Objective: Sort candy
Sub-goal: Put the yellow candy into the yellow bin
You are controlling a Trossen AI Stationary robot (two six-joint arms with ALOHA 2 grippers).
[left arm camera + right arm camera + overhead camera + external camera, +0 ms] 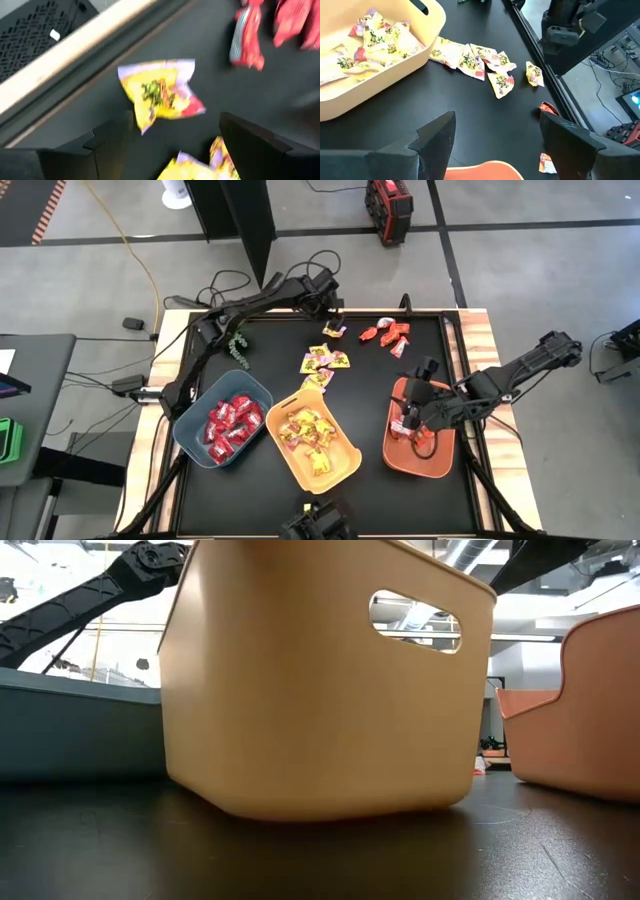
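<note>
The candy lies partly loose on the black mat: one yellow sweet (335,328) at the far middle, more yellow ones (325,362) nearer, and orange-red ones (385,335) to their right. My left gripper (336,318) hovers open well above the mat near the far yellow sweet (160,92), with a second yellow sweet (200,162) under it. My right gripper (408,418) stands open above the orange bin (440,460) with nothing between its fingers (495,140). Red sweets fill the blue-grey bin (192,442), and yellow ones lie in the yellow bin (345,465).
A green plant sprig (240,345) lies at the far left of the mat. The table's raised wooden edge (75,47) runs close behind the far yellow sweet. In the low view the yellow bin (320,680) fills the middle, between the blue-grey bin (70,730) and the orange bin (590,710).
</note>
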